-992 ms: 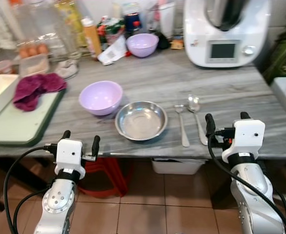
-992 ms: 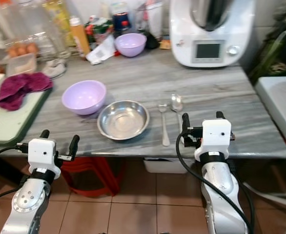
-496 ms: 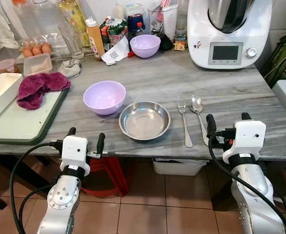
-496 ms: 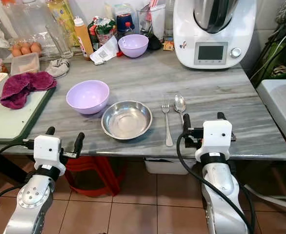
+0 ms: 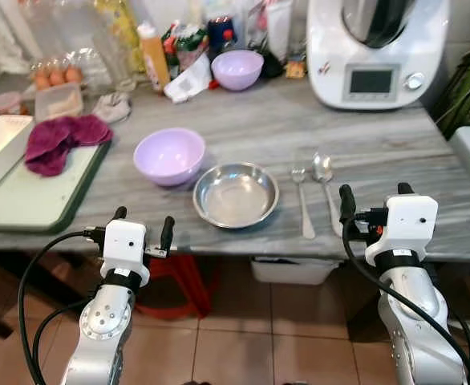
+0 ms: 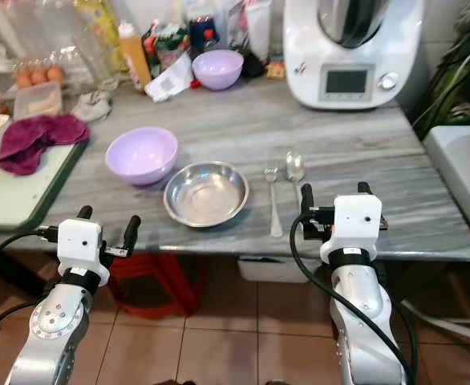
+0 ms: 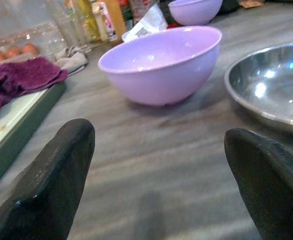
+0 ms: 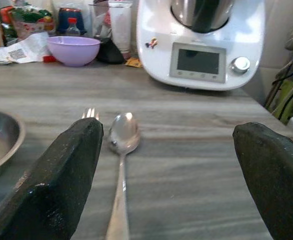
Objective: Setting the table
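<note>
Countertop: grey marble-look slab (image 5: 379,144) with streaky veining, long and flat.
Steel bowl: shallow round stainless dish (image 5: 236,195), shiny, near the front edge.
Lilac bowl: smooth matte plastic bowl (image 5: 169,156), deep and rounded, just beside the steel one on its left.
Fork: slim metal fork (image 5: 301,202) lying right of the steel bowl, tines away from the robot.
Spoon: polished spoon (image 5: 326,185) close alongside the fork.
Left gripper: hovers (image 5: 143,225) before the front edge, black fingers spread apart, empty.
Right gripper: sits (image 5: 372,204) at the edge by the spoon's handle, fingers parted, holding nothing.
Cloth: crumpled plum towel (image 5: 55,141) on a pale green-rimmed tray (image 5: 26,204).
Appliance: glossy white kitchen machine (image 5: 377,52) at the back.
</note>
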Tool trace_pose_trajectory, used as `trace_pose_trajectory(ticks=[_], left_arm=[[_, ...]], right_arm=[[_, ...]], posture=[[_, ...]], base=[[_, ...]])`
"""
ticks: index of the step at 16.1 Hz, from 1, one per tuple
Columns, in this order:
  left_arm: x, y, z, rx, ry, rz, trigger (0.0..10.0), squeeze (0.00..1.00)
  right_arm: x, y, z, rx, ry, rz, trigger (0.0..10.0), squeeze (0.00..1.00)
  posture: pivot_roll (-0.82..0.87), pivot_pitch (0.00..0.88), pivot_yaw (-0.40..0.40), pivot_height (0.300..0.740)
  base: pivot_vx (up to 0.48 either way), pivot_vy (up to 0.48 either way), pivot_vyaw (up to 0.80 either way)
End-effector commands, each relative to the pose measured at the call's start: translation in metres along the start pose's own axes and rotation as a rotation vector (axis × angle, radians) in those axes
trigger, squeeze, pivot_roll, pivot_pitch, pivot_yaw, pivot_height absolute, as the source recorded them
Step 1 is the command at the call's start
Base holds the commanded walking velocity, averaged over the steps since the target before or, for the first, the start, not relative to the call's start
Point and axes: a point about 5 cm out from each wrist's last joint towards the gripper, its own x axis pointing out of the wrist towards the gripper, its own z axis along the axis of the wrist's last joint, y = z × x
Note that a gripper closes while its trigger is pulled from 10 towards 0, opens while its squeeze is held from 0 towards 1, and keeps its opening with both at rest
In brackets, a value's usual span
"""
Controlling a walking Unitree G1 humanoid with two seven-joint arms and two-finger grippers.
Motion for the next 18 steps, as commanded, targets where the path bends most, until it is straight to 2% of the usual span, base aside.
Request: trace_pose_trajectory(ticks=[1, 14, 18], left_arm=[[-0.0006, 0.0037, -0.001, 0.024, 0.011, -0.002, 10.0, 0.0], [0.002, -0.0002, -0.0007, 0.032, 0.011, -0.03, 10.0, 0.0], [0.0028, -0.0028, -0.001, 0.023, 0.011, -0.044, 10.0, 0.0]], right_arm=[[0.0001, 0.0013, -0.0021, 0.014, 0.008, -0.002, 10.0, 0.0], [0.0043, -0.0023, -0.0063, 0.06, 0.032, -0.028, 10.0, 0.0], [0.0077, -0.002, -0.0087, 0.04, 0.044, -0.024, 10.0, 0.0]], posture=[[-0.14, 0.104, 0.105, 0.74], [-0.14, 0.103, 0.109, 0.74], [-0.14, 0.096, 0.109, 0.74]], base=[[-0.24, 0.0, 0.0], [-0.254, 0.0, 0.0], [-0.262, 0.0, 0.0]])
